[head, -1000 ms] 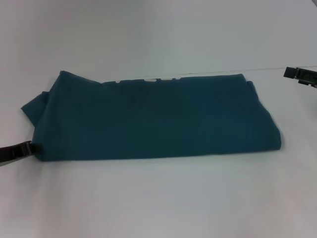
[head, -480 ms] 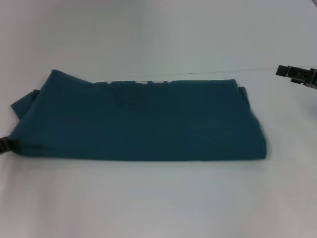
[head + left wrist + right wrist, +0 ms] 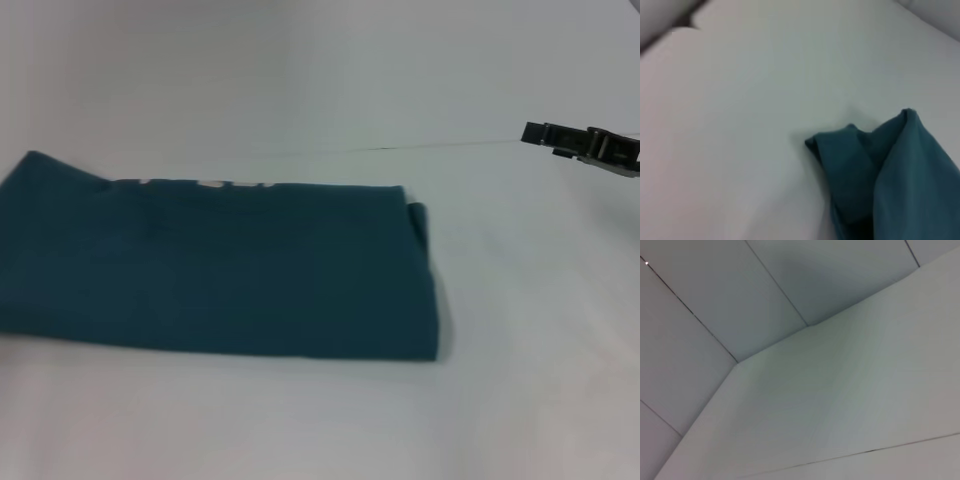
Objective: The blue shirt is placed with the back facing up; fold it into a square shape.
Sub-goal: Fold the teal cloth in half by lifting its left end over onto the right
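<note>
Legible markings: none.
I can read no text, label, brand or number; pale marks along the far edge of the blue shirt (image 3: 220, 280) are indecipherable.

Right arm alone in sight, left arm out of the head view.

Showed only as a slim black metal right gripper (image 3: 545, 134) reaching in from the right edge of the head view, held level and pointing toward the left, raised at the far right side and well apart from anything else. Ended in a narrow, blunt dark tip; too little visible to tell whether parted or closed. Showed no part of the left arm or left gripper in the head view, and no fingers of either arm in the two wrist views.
</note>
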